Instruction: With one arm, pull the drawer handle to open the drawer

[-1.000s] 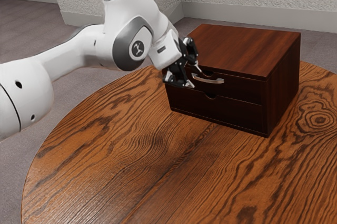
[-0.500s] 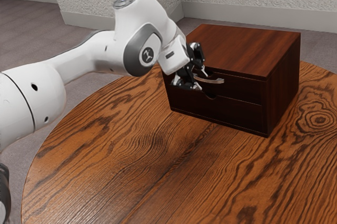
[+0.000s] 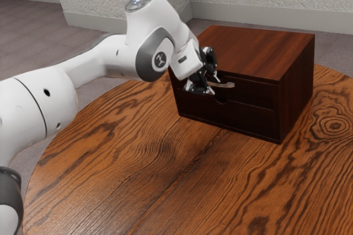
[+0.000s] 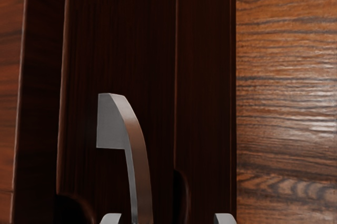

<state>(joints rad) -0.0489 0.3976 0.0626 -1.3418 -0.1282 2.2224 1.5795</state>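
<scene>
A dark wooden cabinet (image 3: 259,47) with two drawers stands on the round table (image 3: 165,180). The upper drawer (image 3: 251,90) carries a curved silver handle (image 3: 222,84) and sits flush in the cabinet front. My black gripper (image 3: 208,85) is at the handle's end nearer the exterior view's left, open, with one finger above the bar and one below it. In the wrist view the handle (image 4: 124,129) runs down between my two fingertips (image 4: 225,217), closer to one of them, with the drawer front right behind it.
The lower drawer (image 3: 242,115) is flush too and has a small notch at its upper edge. Bare wood-grain tabletop stretches in front of the cabinet. Grey carpet and a wall with a skirting board lie beyond the table.
My arm has moved toward the exterior view's right and brought the gripper from just short of the handle onto its end. The drawer has not moved.
</scene>
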